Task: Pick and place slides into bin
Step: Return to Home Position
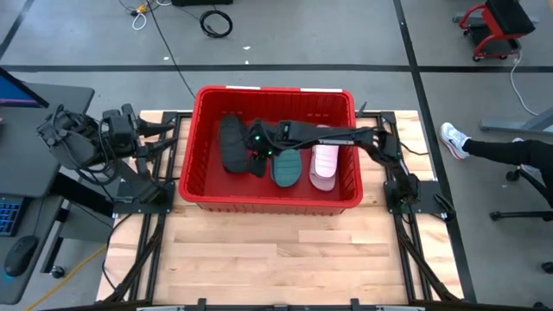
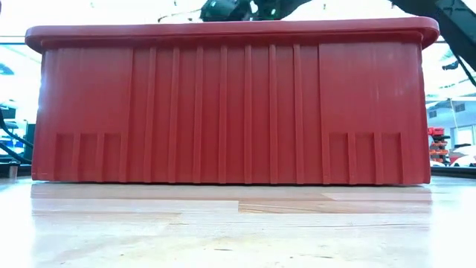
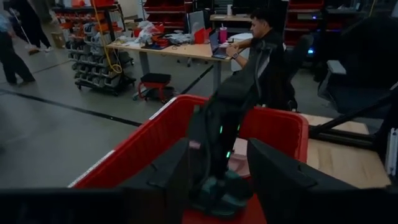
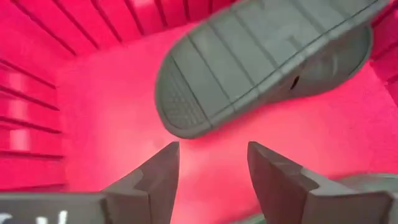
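Black slide (image 4: 249, 62) lies just beyond parted right jaws.

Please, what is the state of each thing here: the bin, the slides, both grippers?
bin: upright, holds the slides.
black slides: inside bin.
teal slide: inside bin.
pink slide: inside bin.
right gripper: jaws open, empty, above bin.
left gripper: jaws open, empty, outside bin.

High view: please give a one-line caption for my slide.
Right gripper, open, hangs over black, teal and pink slides in the red bin; left gripper waits beside it.
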